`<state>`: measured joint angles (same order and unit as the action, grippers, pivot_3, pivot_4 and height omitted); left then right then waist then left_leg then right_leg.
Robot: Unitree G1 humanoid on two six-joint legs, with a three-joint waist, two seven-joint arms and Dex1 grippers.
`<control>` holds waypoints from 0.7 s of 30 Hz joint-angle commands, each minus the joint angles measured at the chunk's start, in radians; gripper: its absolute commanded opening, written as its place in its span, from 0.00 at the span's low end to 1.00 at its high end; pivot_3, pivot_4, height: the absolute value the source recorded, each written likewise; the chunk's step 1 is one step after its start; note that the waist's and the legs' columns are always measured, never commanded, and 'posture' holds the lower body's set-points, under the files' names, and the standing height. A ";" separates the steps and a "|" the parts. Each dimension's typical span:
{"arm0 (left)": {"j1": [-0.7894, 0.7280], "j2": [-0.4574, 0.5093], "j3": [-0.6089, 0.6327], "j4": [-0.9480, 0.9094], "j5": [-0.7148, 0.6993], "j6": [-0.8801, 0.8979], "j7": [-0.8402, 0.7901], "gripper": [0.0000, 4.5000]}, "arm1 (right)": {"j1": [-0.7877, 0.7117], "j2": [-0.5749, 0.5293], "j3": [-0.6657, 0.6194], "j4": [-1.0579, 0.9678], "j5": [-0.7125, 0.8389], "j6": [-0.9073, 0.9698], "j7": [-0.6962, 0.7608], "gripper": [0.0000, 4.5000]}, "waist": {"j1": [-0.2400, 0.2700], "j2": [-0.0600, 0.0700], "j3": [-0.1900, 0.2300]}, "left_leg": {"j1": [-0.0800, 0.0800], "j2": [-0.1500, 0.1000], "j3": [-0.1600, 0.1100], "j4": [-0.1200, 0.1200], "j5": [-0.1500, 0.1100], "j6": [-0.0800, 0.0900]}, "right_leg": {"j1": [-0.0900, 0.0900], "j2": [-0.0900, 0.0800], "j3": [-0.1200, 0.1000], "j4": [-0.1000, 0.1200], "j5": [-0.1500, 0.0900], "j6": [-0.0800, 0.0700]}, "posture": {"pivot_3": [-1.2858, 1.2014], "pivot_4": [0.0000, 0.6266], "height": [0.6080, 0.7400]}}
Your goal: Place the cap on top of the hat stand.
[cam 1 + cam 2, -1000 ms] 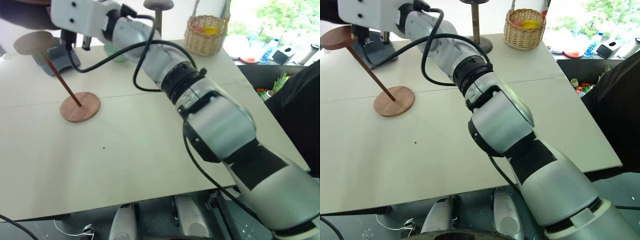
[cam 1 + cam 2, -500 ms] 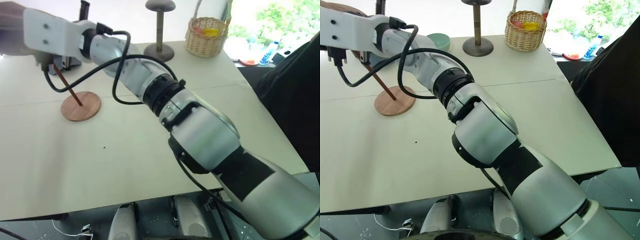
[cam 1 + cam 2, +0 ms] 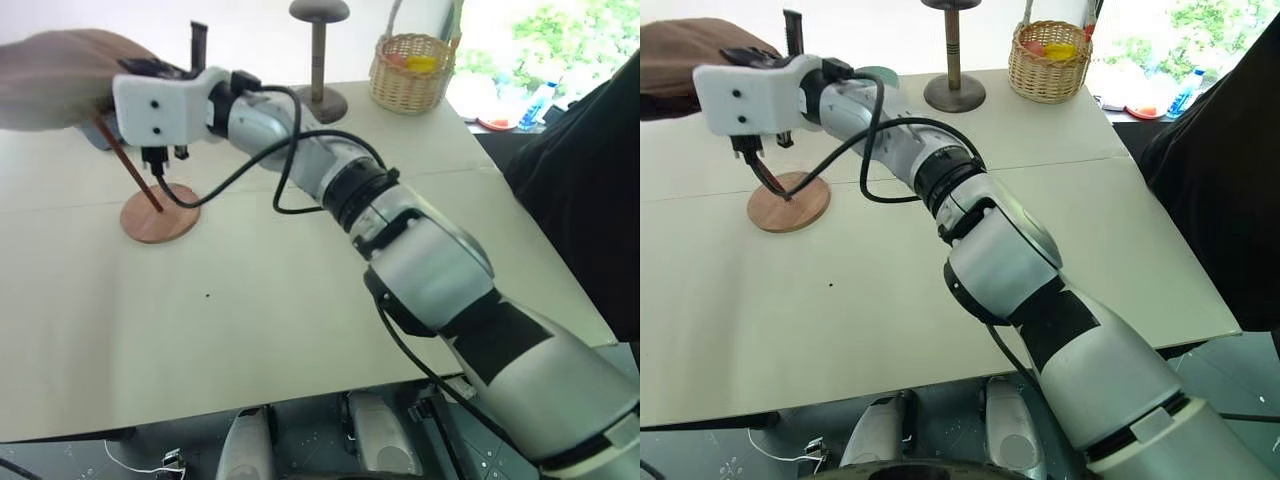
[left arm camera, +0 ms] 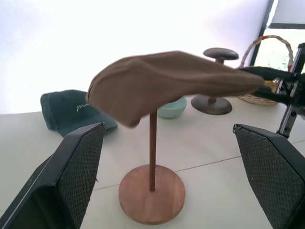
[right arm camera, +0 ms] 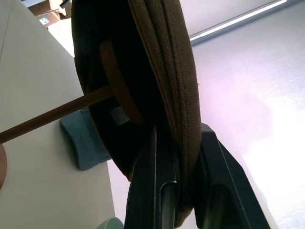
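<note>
**Cap held over the stand's top, its rim pinched by the right gripper**

Nearest, the left gripper (image 4: 167, 181) stands released in the left wrist view, its two black mesh-faced fingers (image 4: 76, 167) spread wide with nothing between them, and both cut off by the frame edge. Between them sits the hat stand (image 4: 152, 191): a reddish-brown wooden disc base on the pale table (image 3: 300, 300), with a thin rod rising from it.

The rod's upper end and the round top are hidden from outside by the cap (image 4: 167, 88); the right wrist view alone looks up inside, where the wooden disc lies within the cap's dark hollow. Whether the fabric rests on the disc or hangs just above it cannot be told.

The cap is soft brown cloth, a low rounded dome with a short brim, tilted over the stand's top. In the head views it runs off the frame's left edge. The right gripper (image 5: 178, 191) is clenched on the cap's folded rim, fabric squeezed between its fingers.

Farther back lie a dark blue baseball cap (image 4: 71, 109), partly covered, a pale green bowl (image 4: 172, 108) half hidden behind the brown cap, a dark grey upright stand (image 3: 318, 55), and a wicker basket (image 3: 412, 68).
</note>
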<state>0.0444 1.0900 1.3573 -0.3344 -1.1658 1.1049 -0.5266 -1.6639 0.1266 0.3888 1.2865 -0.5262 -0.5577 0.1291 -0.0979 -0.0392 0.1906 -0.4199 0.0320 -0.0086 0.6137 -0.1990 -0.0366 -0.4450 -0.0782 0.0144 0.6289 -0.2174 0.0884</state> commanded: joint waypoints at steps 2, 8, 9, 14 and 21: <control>-0.072 0.057 -0.077 0.019 0.002 -0.045 0.017 1.00 | 0.014 -0.004 0.009 -0.068 0.002 -0.013 0.005 0.00 | 0.000 0.000 0.000 | 0.000 0.000 0.000 0.000 0.000 0.000 | 0.000 0.000 0.000 0.000 0.000 0.000 | 0.52 0.24 1.00; -0.109 0.065 -0.119 0.037 0.022 -0.047 0.004 1.00 | 0.078 -0.040 0.013 -0.131 0.018 -0.030 0.060 0.28 | 0.001 -0.002 -0.001 | 0.000 0.000 0.000 0.000 0.000 0.000 | 0.000 0.000 0.000 0.001 0.000 0.001 | 0.52 0.24 1.00; -0.109 0.064 -0.122 0.040 0.026 -0.049 -0.001 1.00 | 0.083 -0.041 0.012 -0.140 0.020 -0.028 0.066 0.39 | 0.001 -0.003 -0.002 | 0.000 0.000 0.000 0.000 0.000 0.000 | 0.000 0.000 0.000 0.001 0.000 0.001 | 0.52 0.24 1.00; -0.123 0.068 -0.167 0.063 0.050 -0.069 -0.039 1.00 | 0.107 -0.065 0.002 -0.214 0.044 -0.027 0.115 0.97 | 0.001 -0.003 -0.002 | 0.000 0.000 0.000 0.000 0.000 0.000 | 0.000 0.000 0.000 0.001 0.000 0.001 | 0.52 0.24 1.00; -0.170 0.107 -0.323 0.043 0.085 -0.103 -0.105 1.00 | 0.293 -0.176 -0.013 -0.511 0.173 0.008 0.378 0.97 | 0.014 -0.005 -0.003 | 0.000 0.000 0.000 0.001 0.000 0.000 | 0.002 0.000 0.000 0.001 0.000 0.001 | 0.52 0.24 1.00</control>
<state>-0.1072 1.1613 1.0499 -0.2608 -1.0886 1.0318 -0.6106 -1.3938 -0.0241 0.4028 0.8676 -0.4024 -0.5641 0.4440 -0.0835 -0.0440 0.1878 -0.4193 0.0319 -0.0089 0.6146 -0.1987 -0.0368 -0.4429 -0.0778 0.0143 0.6296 -0.2170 0.0891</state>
